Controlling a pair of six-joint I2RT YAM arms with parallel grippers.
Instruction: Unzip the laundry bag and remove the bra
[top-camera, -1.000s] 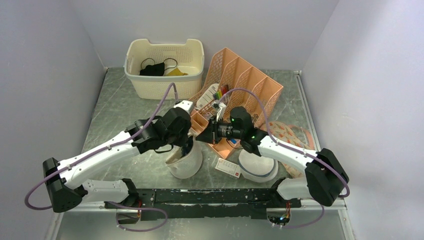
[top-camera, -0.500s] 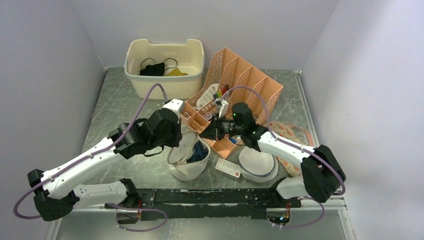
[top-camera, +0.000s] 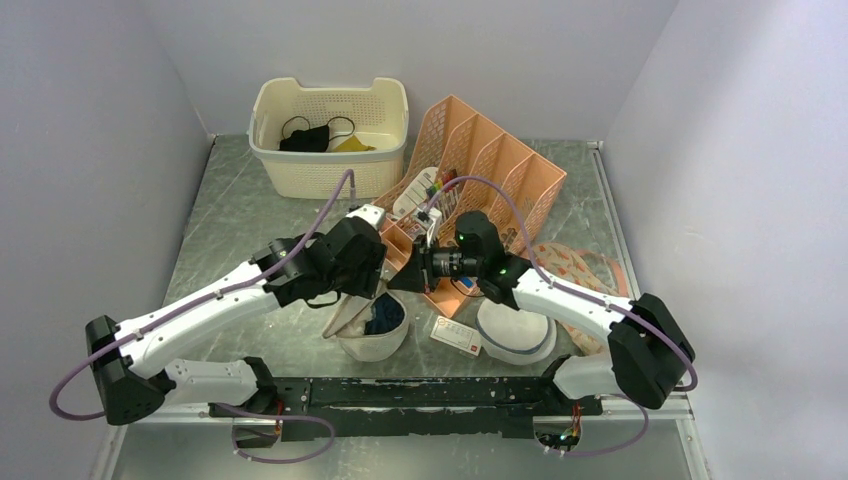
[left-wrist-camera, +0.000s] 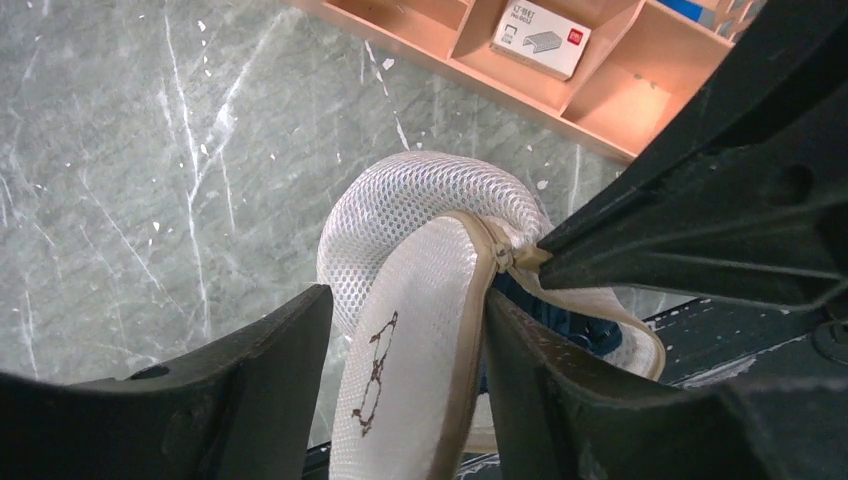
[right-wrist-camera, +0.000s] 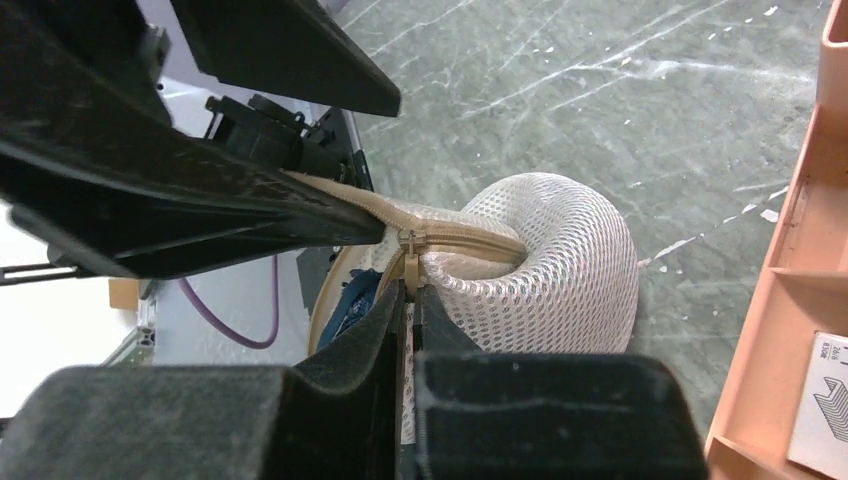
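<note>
The laundry bag (top-camera: 372, 338) lies on the table in front of both arms, white mesh with a tan zipper rim, its lid flap (left-wrist-camera: 410, 340) raised. Dark navy fabric of the bra (top-camera: 384, 314) shows inside the opening, also in the wrist views (left-wrist-camera: 565, 325) (right-wrist-camera: 355, 305). My left gripper (left-wrist-camera: 405, 302) is open and straddles the lid flap, with a gap on the left finger's side. My right gripper (right-wrist-camera: 410, 295) is shut on the tan zipper pull (right-wrist-camera: 410, 262) at the bag's rim (right-wrist-camera: 470, 240). The bra's straps are hidden.
A cream basket (top-camera: 330, 160) at the back holds a black mask-like cloth (top-camera: 305, 138). An orange file organizer (top-camera: 495, 165) with small trays stands just behind the grippers. A white round disc with a grey-blue rim (top-camera: 515, 335) and a small card (top-camera: 457, 337) lie right of the bag.
My left gripper has opened and let go of the bag's lid, after swinging left and back. The bag has sagged lower and the navy fabric now shows. The right gripper keeps its hold.
</note>
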